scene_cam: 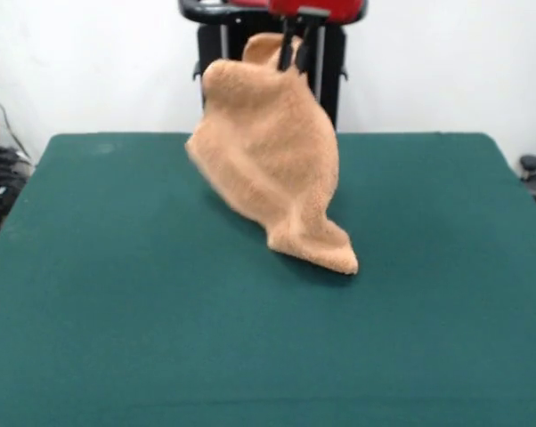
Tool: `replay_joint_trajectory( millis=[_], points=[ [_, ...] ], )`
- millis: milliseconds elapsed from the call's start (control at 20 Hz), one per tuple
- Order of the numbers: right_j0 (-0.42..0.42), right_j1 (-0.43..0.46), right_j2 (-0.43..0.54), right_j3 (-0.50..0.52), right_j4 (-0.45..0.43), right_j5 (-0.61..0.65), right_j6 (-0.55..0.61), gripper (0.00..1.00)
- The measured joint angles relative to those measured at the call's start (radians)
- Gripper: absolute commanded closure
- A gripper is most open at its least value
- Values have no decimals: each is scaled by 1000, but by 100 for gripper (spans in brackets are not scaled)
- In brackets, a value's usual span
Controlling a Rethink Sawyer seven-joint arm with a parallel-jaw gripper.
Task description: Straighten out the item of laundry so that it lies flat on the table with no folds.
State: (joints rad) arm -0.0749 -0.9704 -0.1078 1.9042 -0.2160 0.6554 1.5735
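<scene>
One towel (272, 165) hanging from fingers (293, 55) — low corner touching one table (117, 311)

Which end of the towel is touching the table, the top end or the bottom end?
The bottom end of the towel rests on the table. The top end is pinched high up in the tool.
</scene>
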Motion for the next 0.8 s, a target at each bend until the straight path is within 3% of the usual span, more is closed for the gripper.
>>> replay_joint_trajectory(
  millis=[350, 800],
  points=[
    [-50, -6, 1, -1, -15, 21, 0, 100],
    [-186, 91, 10, -11, -161, -141, 0, 100]
  ],
)
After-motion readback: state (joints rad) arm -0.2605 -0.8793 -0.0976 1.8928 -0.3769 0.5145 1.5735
